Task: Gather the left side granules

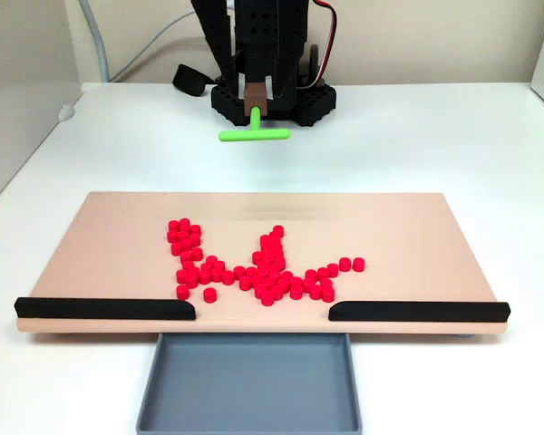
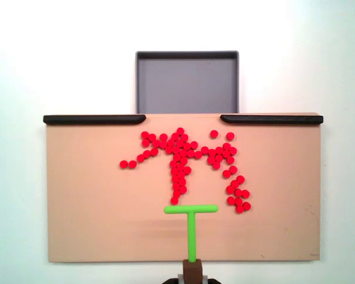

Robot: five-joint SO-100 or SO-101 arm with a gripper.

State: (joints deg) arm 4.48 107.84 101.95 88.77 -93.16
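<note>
The red granules (image 1: 265, 272) lie scattered on a tan board (image 1: 118, 245), in a band near its front edge with two arms reaching back. In a fixed view from the arm's side the granules (image 2: 178, 155) form a cross band, a centre column and a clump at the right (image 2: 238, 198). My gripper (image 1: 256, 98) is shut on the brown-handled stem of the green T-shaped tool (image 1: 254, 135), which hangs above the board's far part. The tool's crossbar (image 2: 191, 208) sits just short of the column's near end; the gripper (image 2: 193, 273) is at the bottom edge.
Two long black strips (image 1: 104, 309) (image 1: 417, 311) line the board's front edge with a gap between them. A grey tray (image 1: 249, 381) sits below that gap, seen also as the tray (image 2: 186, 83) beyond the strips (image 2: 94, 119). White table surrounds the board.
</note>
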